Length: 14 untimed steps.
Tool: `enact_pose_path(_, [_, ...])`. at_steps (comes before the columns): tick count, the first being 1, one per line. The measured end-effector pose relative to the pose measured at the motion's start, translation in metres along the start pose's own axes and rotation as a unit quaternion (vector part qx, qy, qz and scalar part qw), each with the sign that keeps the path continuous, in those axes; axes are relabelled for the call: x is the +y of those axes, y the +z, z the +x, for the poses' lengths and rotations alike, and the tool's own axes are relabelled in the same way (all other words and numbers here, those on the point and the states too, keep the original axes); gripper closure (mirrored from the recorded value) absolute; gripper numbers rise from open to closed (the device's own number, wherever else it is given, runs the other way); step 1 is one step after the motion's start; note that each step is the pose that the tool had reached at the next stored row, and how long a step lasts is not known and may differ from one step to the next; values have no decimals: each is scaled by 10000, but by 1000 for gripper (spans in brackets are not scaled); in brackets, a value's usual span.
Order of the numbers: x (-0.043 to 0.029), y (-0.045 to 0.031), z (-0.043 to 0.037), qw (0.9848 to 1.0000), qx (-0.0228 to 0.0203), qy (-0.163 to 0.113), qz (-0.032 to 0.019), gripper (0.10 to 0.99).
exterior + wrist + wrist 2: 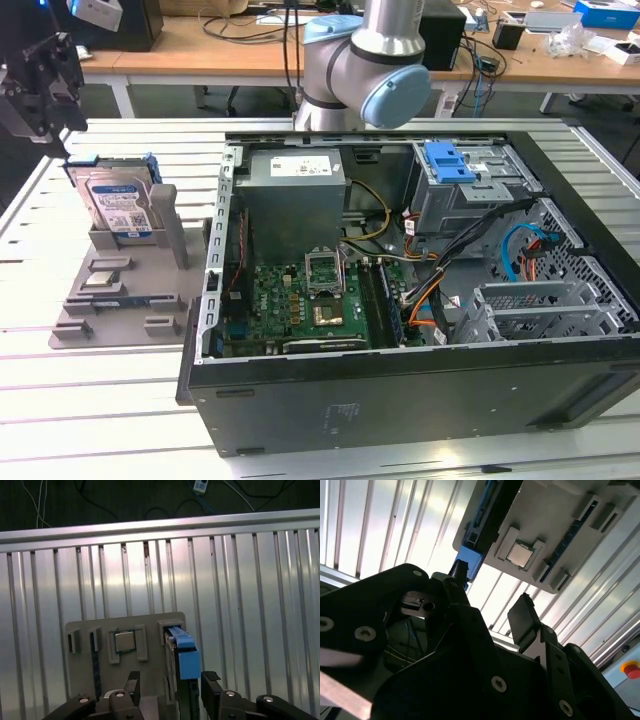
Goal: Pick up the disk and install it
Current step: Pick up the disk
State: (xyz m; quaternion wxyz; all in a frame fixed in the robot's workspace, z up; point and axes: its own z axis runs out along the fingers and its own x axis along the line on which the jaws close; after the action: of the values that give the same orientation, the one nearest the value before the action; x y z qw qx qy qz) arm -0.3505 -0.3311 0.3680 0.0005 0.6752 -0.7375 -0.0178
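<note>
The pincer (58, 120) hangs at the exterior view's upper left, above the table (60, 400) of ribbed metal slats. Its two black fingers (210, 685) are spread apart and hold nothing. Just below it, a little toward the exterior view's right, the disk (118, 205) stands upright on its edge in a slot of a grey holder (170, 232). The disk's white-and-blue label faces the camera, and its blue bracket shows at the top corners. In the first wrist view the disk's blue-framed upper edge lines up with the gap between the fingers, clear of both. A square silver chip (124, 641) sits in a pocket of the holder beside the disk. The open computer case (400, 400) takes up the exterior view's middle and right, with its blue-handled drive bay (450, 165) toward the upper right.
</note>
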Motion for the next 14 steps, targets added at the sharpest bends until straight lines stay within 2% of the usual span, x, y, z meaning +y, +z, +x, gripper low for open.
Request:
enact_pose_path(4, [7,42,-82,10000,2,-66,-2,486])
enact_pose_path(8, [12,141,-174,9999,5,-113,-2,486])
enact_pose_path(14, [8,291,-175,9999,6,-122,-3,486])
